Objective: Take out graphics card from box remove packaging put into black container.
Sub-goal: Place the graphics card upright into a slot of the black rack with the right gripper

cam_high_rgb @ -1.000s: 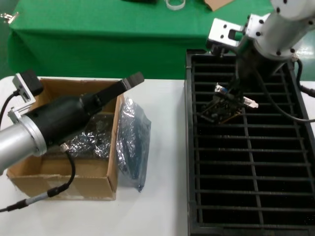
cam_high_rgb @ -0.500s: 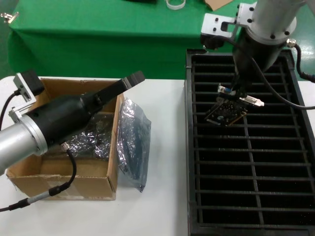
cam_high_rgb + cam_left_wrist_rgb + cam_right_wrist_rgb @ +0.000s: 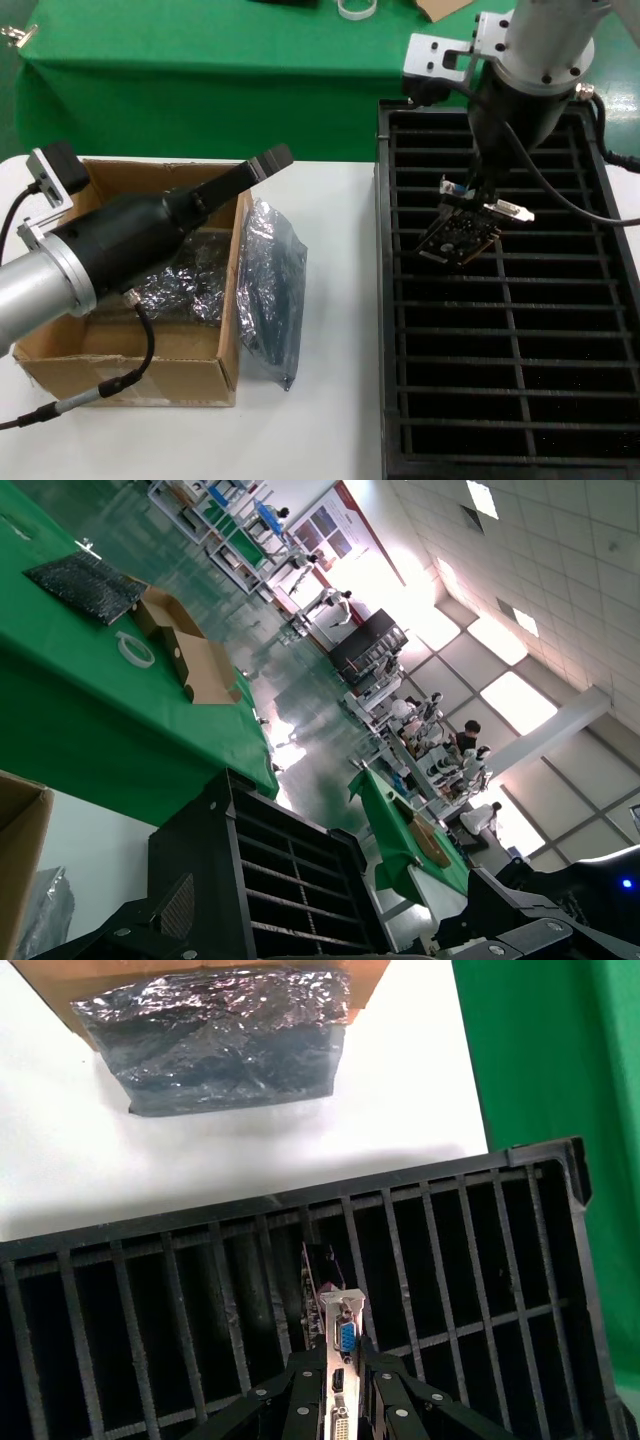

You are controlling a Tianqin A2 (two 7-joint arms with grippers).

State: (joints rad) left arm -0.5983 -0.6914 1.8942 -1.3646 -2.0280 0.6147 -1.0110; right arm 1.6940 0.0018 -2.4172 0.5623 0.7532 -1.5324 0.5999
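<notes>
- The right gripper (image 3: 470, 212) hangs over the far half of the black container (image 3: 386, 300), its fingers (image 3: 300, 1400) closed on the bracket end of the graphics card (image 3: 458, 236).
- The card sits tilted, its lower corner just above the ribs and not yet inside any slot.
- Judged risk: at that slant the card's edge could catch on a rib and jam or twist out of the grip instead of sliding down between two ribs.
- A release now would likely leave it lying across the ribs.
- The packaging (image 3: 270, 290) leans on the table against the side of the box (image 3: 130, 372).
- The left gripper (image 3: 262, 165) hovers over the box; its fingers are wide apart.
</notes>
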